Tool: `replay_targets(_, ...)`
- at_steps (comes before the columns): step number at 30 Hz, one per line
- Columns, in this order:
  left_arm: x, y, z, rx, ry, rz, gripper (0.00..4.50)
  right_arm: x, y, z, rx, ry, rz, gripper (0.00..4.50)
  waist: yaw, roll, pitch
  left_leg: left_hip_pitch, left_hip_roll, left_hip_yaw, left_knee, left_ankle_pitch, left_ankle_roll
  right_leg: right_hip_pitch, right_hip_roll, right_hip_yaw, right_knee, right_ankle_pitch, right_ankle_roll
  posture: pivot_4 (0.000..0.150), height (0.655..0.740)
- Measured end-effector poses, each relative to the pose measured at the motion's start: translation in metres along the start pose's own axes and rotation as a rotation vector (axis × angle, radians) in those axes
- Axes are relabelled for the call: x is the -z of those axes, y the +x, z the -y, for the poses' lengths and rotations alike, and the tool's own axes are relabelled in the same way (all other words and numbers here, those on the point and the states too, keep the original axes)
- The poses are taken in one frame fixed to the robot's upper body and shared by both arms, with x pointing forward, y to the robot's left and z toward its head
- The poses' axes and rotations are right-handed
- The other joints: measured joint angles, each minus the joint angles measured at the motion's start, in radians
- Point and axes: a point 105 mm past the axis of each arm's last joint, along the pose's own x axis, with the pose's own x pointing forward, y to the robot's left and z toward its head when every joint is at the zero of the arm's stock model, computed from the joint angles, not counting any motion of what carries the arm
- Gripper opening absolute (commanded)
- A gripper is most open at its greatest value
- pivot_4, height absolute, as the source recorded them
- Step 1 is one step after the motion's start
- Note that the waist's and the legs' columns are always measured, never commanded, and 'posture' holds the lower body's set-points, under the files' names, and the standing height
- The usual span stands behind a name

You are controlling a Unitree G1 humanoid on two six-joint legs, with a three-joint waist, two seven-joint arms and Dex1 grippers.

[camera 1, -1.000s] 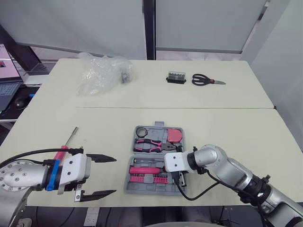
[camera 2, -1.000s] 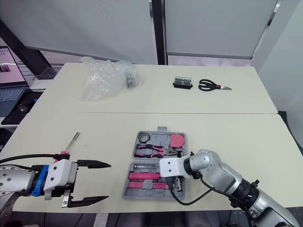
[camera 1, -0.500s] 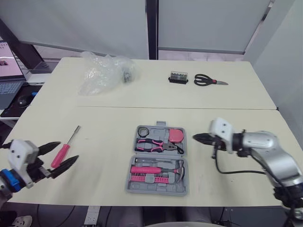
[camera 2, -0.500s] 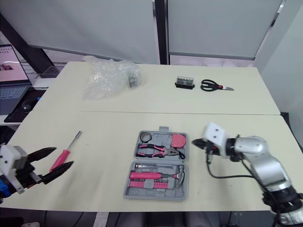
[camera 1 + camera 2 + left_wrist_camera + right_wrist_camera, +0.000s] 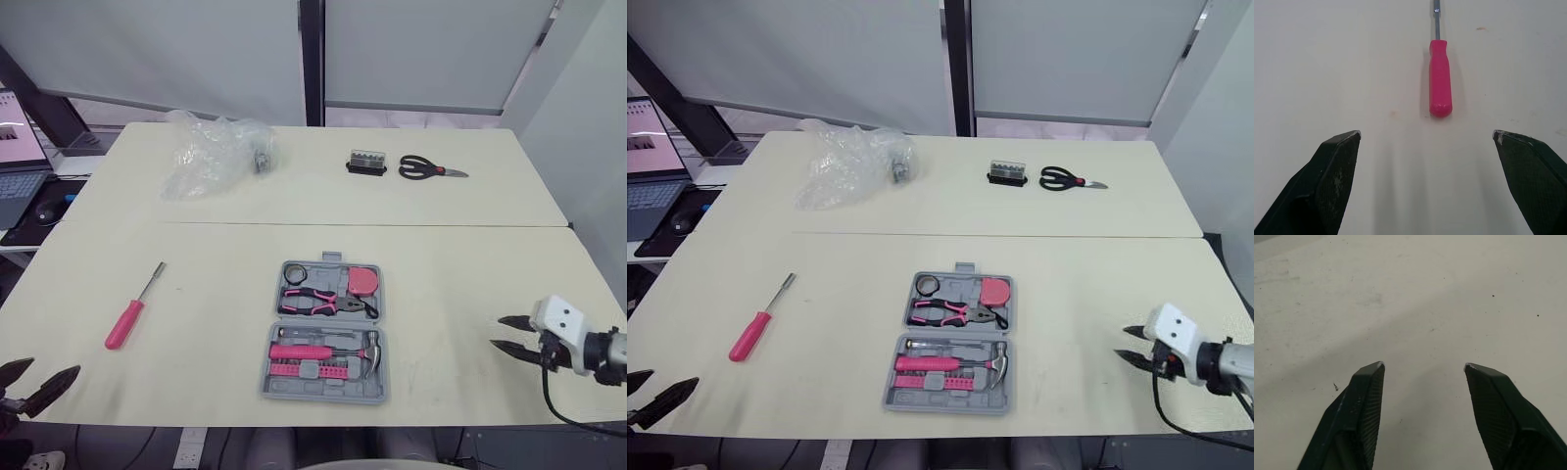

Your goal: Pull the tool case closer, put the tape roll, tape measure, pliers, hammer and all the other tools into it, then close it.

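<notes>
The grey tool case [image 5: 377, 333] lies open near the table's front edge. In it are a tape roll [image 5: 293, 272], a pink tape measure [image 5: 363, 281], pliers [image 5: 323, 301], a hammer [image 5: 333, 351] and a row of pink bits. A pink-handled screwdriver [image 5: 129, 315] lies on the table to the left of the case. My left gripper [image 5: 39, 377] is open and empty at the near left corner; its wrist view has the screwdriver [image 5: 1440, 78] ahead of its fingers. My right gripper [image 5: 497, 331] is open and empty over bare table, well right of the case.
At the far side of the table lie a crumpled clear plastic bag [image 5: 214, 150], a small black bit holder [image 5: 364, 162] and black scissors [image 5: 429, 167]. A laptop [image 5: 15, 147] stands on a side desk to the left. A seam [image 5: 392, 224] crosses the tabletop.
My right gripper has left the case, drawn back to the right and opened. My left gripper, open throughout, has pulled back to the near left corner, away from the screwdriver.
</notes>
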Motion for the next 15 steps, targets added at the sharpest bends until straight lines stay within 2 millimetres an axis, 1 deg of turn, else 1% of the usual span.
replay_targets(3,0.0,0.0,0.0,-0.001,-0.007,-0.001,4.5,-0.001,-0.001,0.0,-0.008,-0.016,0.003,4.48,-0.002,0.0,0.0,0.0,0.0,0.0,0.0,0.0,0.0,0.0,0.0,0.0,0.0,0.0,0.0,0.15,0.74)
replay_targets(5,0.001,0.0,-0.001,-0.005,-0.019,-0.005,4.5,-0.005,0.001,0.002,-0.008,-0.03,0.015,4.48,-0.004,0.0,0.0,0.0,0.0,0.0,0.0,0.0,0.0,0.0,0.0,0.0,0.0,0.0,0.0,0.15,0.74)
replay_targets(7,-0.001,0.003,-0.003,-0.023,-0.034,0.003,4.5,-0.018,0.006,0.004,-0.022,-0.06,0.046,4.48,-0.007,0.0,0.0,0.0,0.0,0.0,0.0,0.0,0.0,0.0,0.0,0.0,0.0,0.0,0.0,0.15,0.74)
replay_targets(9,-0.008,0.009,-0.005,-0.046,-0.062,0.032,4.5,-0.052,0.016,0.003,-0.063,-0.119,0.135,4.48,-0.011,0.001,0.0,0.001,0.001,0.0,0.0,0.0,0.0,0.0,0.001,0.0,0.001,0.0,0.0,0.15,0.74)
replay_targets(11,-0.017,0.015,-0.006,-0.052,-0.075,0.06,4.5,-0.088,0.022,-0.001,-0.114,-0.184,0.219,4.48,-0.012,0.0,0.0,0.001,0.001,-0.002,0.0,0.0,0.0,0.001,0.001,-0.001,0.001,0.0,0.0,0.15,0.74)
replay_targets(14,-0.024,0.022,-0.009,-0.074,-0.103,0.068,4.5,-0.133,0.028,-0.012,-0.195,-0.223,0.324,4.48,-0.013,0.0,0.0,0.001,0.0,-0.001,0.0,0.0,0.0,0.001,0.0,-0.001,0.0,0.0,0.0,0.15,0.74)
replay_targets(15,-0.026,0.024,-0.009,-0.081,-0.111,0.066,4.5,-0.149,0.03,-0.018,-0.231,-0.236,0.361,4.48,-0.013,0.0,0.0,0.0,0.0,-0.002,-0.001,0.0,0.0,0.0,0.0,-0.001,0.0,0.0,0.0,0.15,0.74)
